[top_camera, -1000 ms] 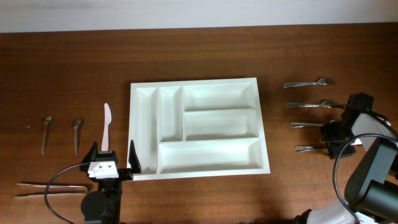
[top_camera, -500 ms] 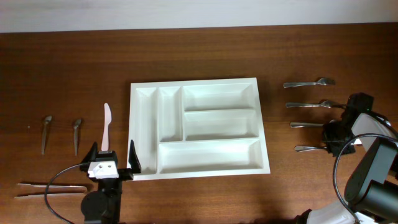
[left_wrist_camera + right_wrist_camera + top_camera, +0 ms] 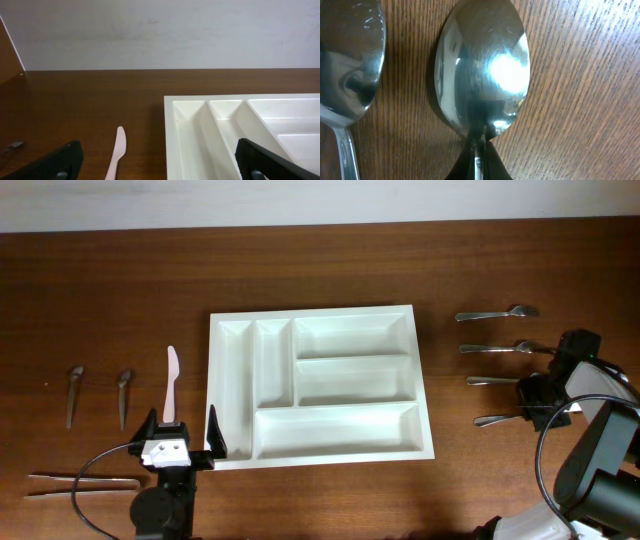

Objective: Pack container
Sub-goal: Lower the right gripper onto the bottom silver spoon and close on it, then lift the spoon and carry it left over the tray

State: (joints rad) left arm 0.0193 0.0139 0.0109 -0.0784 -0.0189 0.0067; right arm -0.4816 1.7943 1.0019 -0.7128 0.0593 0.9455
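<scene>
Container: a white plastic cutlery tray [image 3: 312, 313], flat in the middle of the wooden table [image 3: 100, 300].
Compartments: two narrow ones run upright along the tray's left side and three wide ones are stacked to their right; all show bare white floors.
Left side: the left gripper [image 3: 182, 422] hovers at the tray's lower left corner with its fingers spread wide and nothing between them.
Left neighbours: a white plastic knife [image 3: 171, 385] lies just beside the tray's left edge, pointing away from the arm. Two small spoons [image 3: 75, 392] lie further left.
Right side: the right gripper [image 3: 477, 162] is low over the table, well apart from the tray's right edge.
Right grip: its fingertips are pinched together on the neck of a steel spoon [image 3: 482, 70], which lies bowl up on the wood.
Beside it: a second spoon [image 3: 350, 60] lies close alongside, not touching.
Spoon row: four spoons [image 3: 495, 315] lie parallel on the right; the overhead view does not settle which of the lower two is gripped.
</scene>
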